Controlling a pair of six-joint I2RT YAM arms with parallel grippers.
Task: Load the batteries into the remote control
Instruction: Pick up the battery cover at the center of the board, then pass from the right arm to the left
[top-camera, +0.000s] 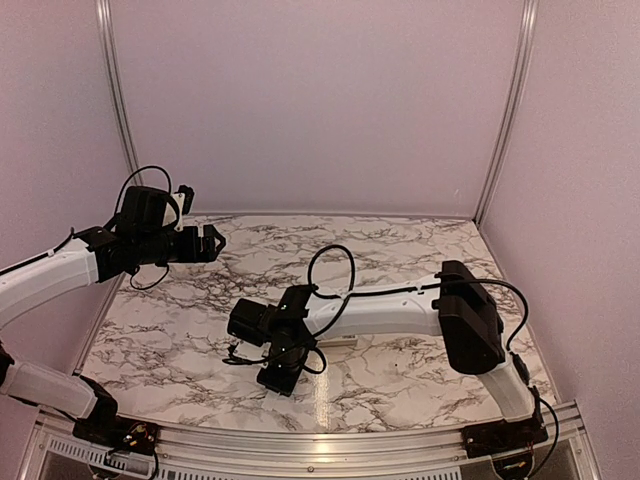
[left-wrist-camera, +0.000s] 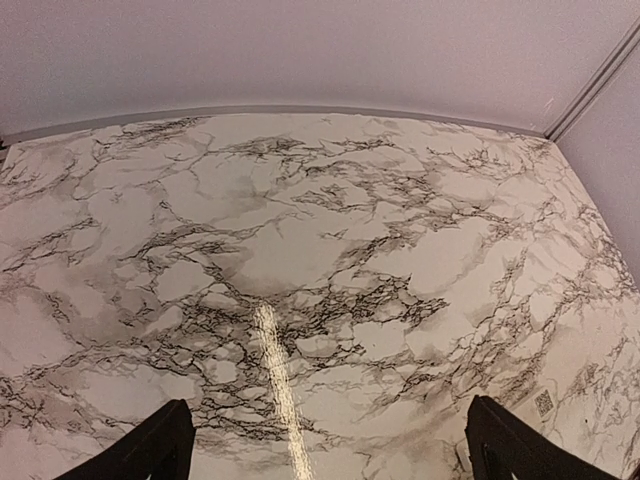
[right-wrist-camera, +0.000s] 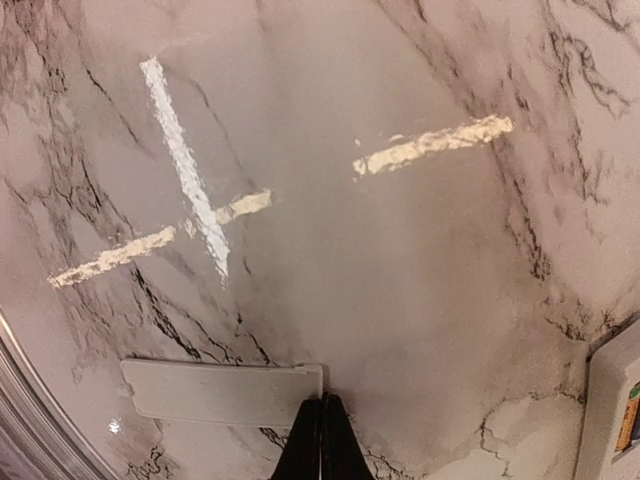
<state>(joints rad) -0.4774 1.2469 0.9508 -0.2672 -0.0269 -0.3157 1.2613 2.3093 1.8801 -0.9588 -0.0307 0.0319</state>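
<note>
Top view: marble table, lilac walls; left claw raised, right claw low over table.
Left wrist: left claw spread wide, empty; small code sticker on white body, unreadable.
Right wrist: right claw pressed closed, empty, tips at cover plate's end; remote probably the white body at right edge.

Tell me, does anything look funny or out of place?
Nothing looks spilled or broken. One odd thing: a white cover plate lies loose on the marble table by the shut right pincer, apart from what looks like the remote control at the picture's edge.
</note>
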